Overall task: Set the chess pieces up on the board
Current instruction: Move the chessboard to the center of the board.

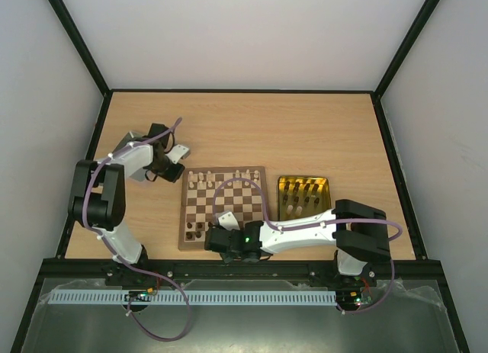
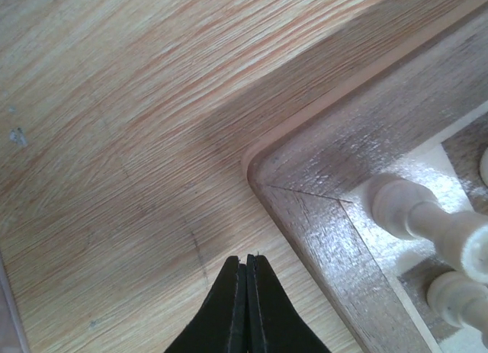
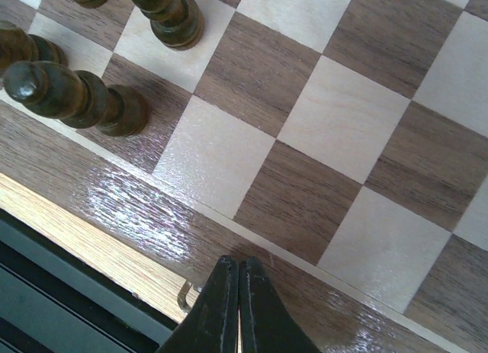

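Hovering shut and empty: left claw over the desk off the far-left corner of the board, right claw over its near rim. Dark pieces stand near-left, pale pieces along the far row.

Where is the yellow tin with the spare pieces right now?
Top view: the yellow tin lies on the table just right of the board, beside its far half.
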### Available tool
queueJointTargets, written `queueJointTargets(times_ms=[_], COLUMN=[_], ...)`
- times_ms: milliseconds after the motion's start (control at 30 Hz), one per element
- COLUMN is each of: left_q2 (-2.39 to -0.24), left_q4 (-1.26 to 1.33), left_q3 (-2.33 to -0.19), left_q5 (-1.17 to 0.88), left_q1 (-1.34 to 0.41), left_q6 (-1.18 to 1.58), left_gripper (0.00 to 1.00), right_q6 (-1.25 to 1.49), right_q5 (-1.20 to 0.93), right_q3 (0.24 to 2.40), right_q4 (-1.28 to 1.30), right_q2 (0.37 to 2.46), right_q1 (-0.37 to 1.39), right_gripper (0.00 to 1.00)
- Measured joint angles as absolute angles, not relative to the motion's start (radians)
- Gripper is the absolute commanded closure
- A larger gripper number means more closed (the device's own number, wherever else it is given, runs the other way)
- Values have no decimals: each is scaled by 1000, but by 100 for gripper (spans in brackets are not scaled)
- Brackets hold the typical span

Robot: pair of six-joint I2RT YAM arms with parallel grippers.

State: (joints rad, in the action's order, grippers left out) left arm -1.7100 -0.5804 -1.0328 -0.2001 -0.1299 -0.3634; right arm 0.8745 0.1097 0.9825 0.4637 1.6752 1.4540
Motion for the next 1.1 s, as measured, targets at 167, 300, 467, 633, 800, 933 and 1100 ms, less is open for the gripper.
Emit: queueJointTargets(times_ms=[167, 300, 467, 633, 800, 933, 1100], left_q2=[-1747, -1770, -1774, -1774, -1774, -1774, -1774], left_q4=[-566, -565, -558, -555, -554, -556, -561], left_q3=[-1033, -1033, -1033, -1033, -1033, -1033, -1033], left_q5=[-208, -217, -232, -236, -241, -248, -257], left_q1=[-130, -130, -130, -130, -130, -130, -131], left_q6=[-355, -352, -348, -344, -336, -331, -330], left_gripper=[98, 97, 98, 98, 98, 98, 98], right_q6=[875, 875, 875, 876, 879, 884, 888], right_q5=[103, 98, 90, 78, 79, 77, 63], right_q3=[976, 968, 952, 939, 940, 940, 937], right_q4=[441, 426, 405, 433, 510, 547, 548], right_q2=[1675, 1671, 1660, 1634, 1604, 1583, 1584], right_q1=[1454, 1454, 1453, 1458, 1482, 1503, 1513], right_gripper=[98, 98, 98, 98, 98, 98, 98])
